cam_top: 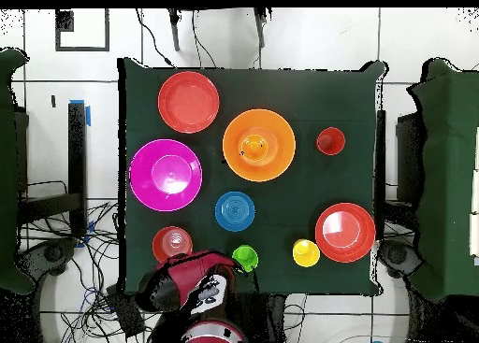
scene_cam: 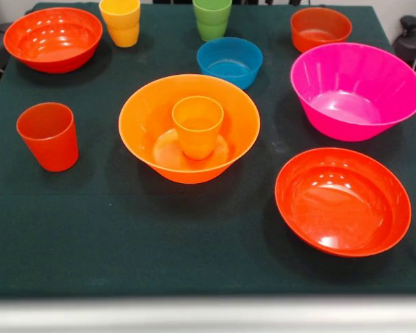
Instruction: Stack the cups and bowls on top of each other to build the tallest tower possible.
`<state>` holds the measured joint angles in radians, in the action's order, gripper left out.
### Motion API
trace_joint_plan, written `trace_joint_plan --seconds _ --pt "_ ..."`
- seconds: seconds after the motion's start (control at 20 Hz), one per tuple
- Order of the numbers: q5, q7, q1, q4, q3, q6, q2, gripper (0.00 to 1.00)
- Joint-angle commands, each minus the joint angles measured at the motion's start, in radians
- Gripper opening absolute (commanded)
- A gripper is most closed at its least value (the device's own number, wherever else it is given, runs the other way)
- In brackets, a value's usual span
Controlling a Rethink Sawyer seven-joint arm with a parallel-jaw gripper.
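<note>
An orange cup [scene_cam: 197, 125] stands upright inside the large orange bowl [scene_cam: 139, 125] at the table's middle, a two-piece tower; from above they are the cup [cam_top: 254, 150] and the bowl [cam_top: 279, 132]. The magenta bowl [scene_cam: 357, 90], two wide red-orange bowls [scene_cam: 342, 201] [scene_cam: 53, 38], the small blue bowl [scene_cam: 229, 61] and the small red-orange bowl [scene_cam: 320, 28] each sit alone. A red-orange cup [scene_cam: 48, 135], a yellow cup [scene_cam: 120, 21] and a green cup [scene_cam: 212, 17] stand upright. The front view has only the gripper's fingertips in it, at the top edge. In the overhead view the gripper [cam_top: 210, 291] is drawn back over the table's edge.
A dark green cloth [scene_cam: 194, 257] covers the table. The red and black arm [cam_top: 178, 278] is folded at the edge next to the small red-orange bowl [cam_top: 172, 243] and the green cup [cam_top: 245, 258]. Cables lie on the floor around the base.
</note>
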<state>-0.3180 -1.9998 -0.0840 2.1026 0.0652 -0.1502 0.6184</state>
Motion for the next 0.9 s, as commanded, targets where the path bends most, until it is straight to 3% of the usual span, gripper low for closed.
trace_joint_plan --seconds 0.05,0.9 --pt "0.050 -0.174 -0.007 -0.013 -0.043 0.068 -0.058 1.00" --pt "0.126 -0.177 -0.060 -0.053 -0.035 0.058 -0.081 1.00"
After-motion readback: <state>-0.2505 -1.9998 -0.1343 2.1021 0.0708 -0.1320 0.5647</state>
